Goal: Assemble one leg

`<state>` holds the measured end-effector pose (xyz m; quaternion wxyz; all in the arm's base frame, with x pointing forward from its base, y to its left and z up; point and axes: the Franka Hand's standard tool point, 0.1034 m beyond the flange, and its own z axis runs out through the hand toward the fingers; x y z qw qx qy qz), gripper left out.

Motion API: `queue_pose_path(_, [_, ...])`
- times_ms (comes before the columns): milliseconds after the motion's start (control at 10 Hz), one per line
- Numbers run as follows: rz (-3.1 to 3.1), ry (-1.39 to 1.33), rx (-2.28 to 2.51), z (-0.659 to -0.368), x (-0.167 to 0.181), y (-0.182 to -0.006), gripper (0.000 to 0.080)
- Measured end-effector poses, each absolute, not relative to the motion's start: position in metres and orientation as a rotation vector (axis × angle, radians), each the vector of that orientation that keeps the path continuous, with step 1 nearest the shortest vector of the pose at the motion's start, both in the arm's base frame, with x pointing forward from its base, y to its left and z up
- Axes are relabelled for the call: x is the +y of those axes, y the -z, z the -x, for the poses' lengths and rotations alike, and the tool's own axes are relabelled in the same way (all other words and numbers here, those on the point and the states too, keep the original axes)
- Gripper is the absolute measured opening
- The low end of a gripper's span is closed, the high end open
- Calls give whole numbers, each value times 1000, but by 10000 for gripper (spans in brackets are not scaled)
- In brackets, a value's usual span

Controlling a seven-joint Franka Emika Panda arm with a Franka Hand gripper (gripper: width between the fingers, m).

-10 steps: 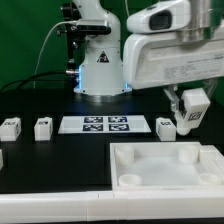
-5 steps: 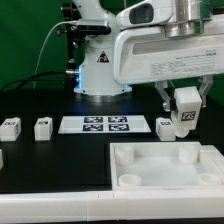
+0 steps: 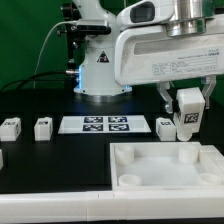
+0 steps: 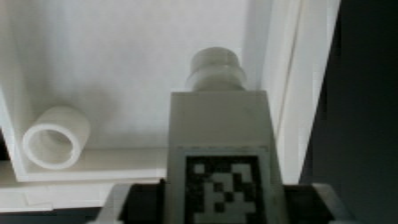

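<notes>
Fingers tight on leg, black-and-white tag outward, above white tray.

White leg, black-and-white tag facing camera, in front of tray piece, cylindrical socket in its corner

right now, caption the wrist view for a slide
Gripper holds a tagged leg over the white tray, near a corner socket

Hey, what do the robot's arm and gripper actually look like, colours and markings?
The arm is glossy white with bulky, rounded casings. Its base bears a small black triangle mark and a blue glow at one side. The gripper has grey fingers under a white body.
</notes>
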<state>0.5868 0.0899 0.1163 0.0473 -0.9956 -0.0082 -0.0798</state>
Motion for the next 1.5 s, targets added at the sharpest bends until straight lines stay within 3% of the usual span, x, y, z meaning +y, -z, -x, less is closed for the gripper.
queue_pose_path(600, [3015, 392, -64, -609, 100, -112, 293])
queue_pose_path(700, [2998, 512, -61, -609, 99, -111, 293])
queue_pose_path(1000, [3003, 488, -62, -605, 99, -107, 293])
queue_pose_path(1200, [2968, 659, -69, -606, 104, -103, 293])
queue_pose_path(1500, [2971, 681, -150, -609, 106, -100, 293])
